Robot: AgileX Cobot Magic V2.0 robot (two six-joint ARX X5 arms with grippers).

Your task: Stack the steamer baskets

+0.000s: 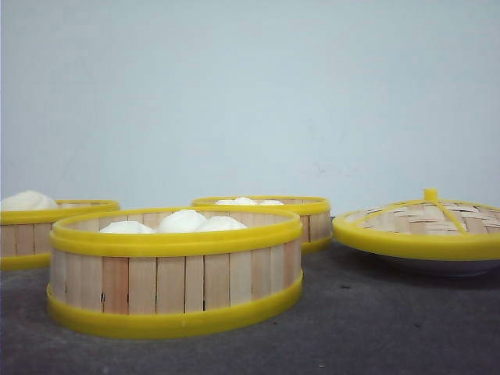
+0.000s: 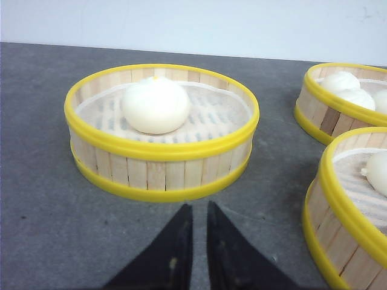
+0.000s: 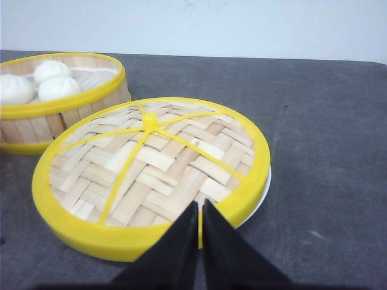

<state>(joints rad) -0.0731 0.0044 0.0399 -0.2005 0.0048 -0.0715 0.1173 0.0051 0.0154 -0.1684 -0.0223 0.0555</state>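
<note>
Three steamer baskets with pale slat walls and yellow rims stand apart on the dark table, each holding white buns. One is near the centre (image 1: 176, 273), one at the left edge (image 1: 47, 234), one further back (image 1: 266, 211). In the left wrist view my left gripper (image 2: 196, 208) is shut and empty, just short of the wall of the left basket (image 2: 160, 163), which holds one bun. Two other baskets (image 2: 344, 103) (image 2: 357, 211) lie to its side. My right gripper (image 3: 199, 208) is shut and empty, its tips over the rim of the woven lid (image 3: 151, 169). Neither gripper shows in the front view.
The domed woven lid (image 1: 426, 226) with a yellow rim and knob rests on a white plate (image 1: 437, 266) at the right. A basket with three buns (image 3: 60, 103) stands just beyond the lid. A pale wall runs behind the table.
</note>
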